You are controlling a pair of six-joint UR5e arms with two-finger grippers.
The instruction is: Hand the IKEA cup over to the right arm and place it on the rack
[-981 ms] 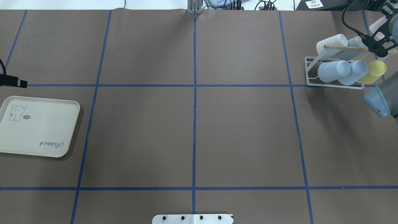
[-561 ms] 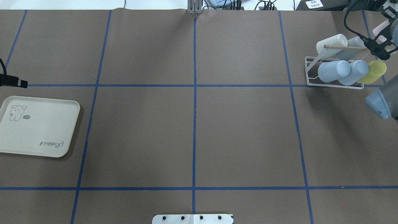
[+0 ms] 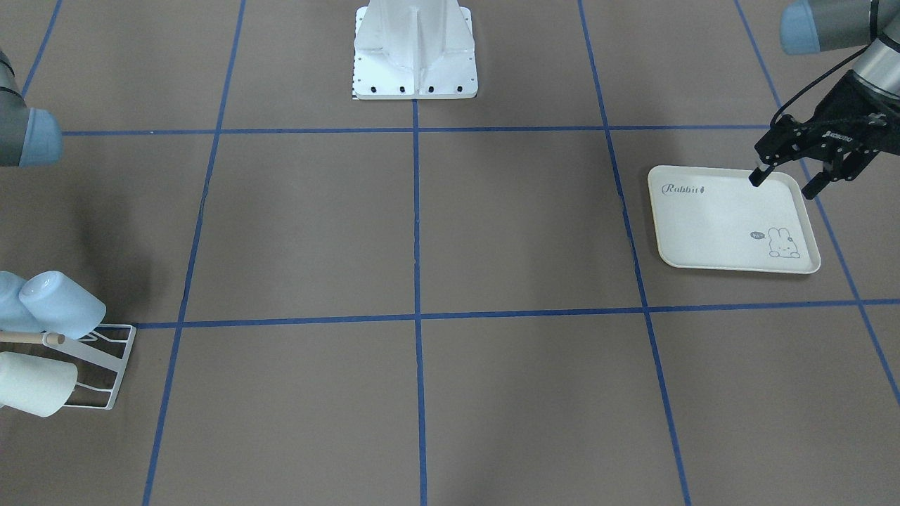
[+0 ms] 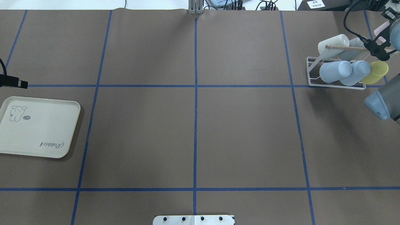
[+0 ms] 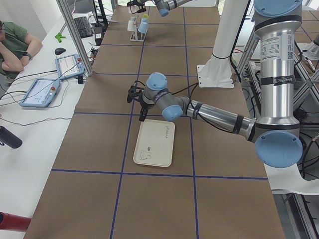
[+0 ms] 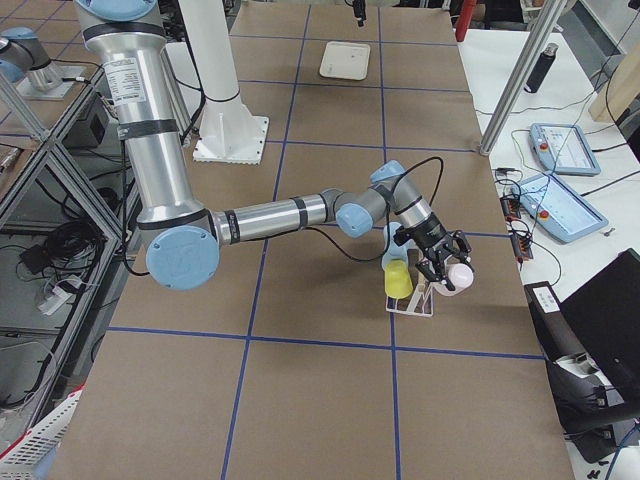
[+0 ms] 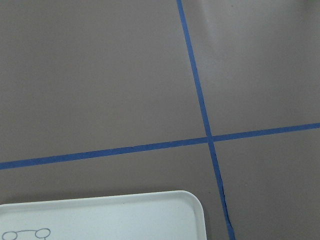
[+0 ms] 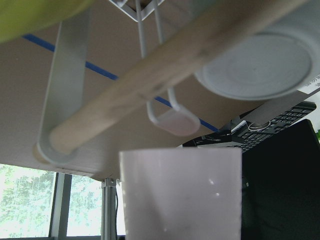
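Table (image 4: 243,134) covered in brown paper with blue tape lines, and a robot arm at each end. We judge the task well along. The IKEA cup (image 8: 180,195), pale pink, is with the right gripper (image 6: 448,268) at the rack (image 3: 88,356), so the hand-over looks done. What is left is seating the cup on a prong and letting go.

In the right wrist view the cup fills the lower centre of the frame. A rounded white prong (image 8: 170,120) sits just above it, not touching, under the slanting wooden rod (image 8: 165,75). The right fingers do not show in that view. In the side view they appear closed around the pink cup, and since the cup hangs in the air off the prong, we take it as gripped.

The rack, at the upper right of the overhead view, carries blue cups (image 4: 336,71), a white cup (image 4: 332,43) and a yellow cup (image 4: 376,72).

The left gripper (image 3: 782,184), at the upper right of the front-facing view, has its fingers spread wide and holds nothing. It hangs over a corner of the cream rabbit-printed tray (image 3: 710,225).
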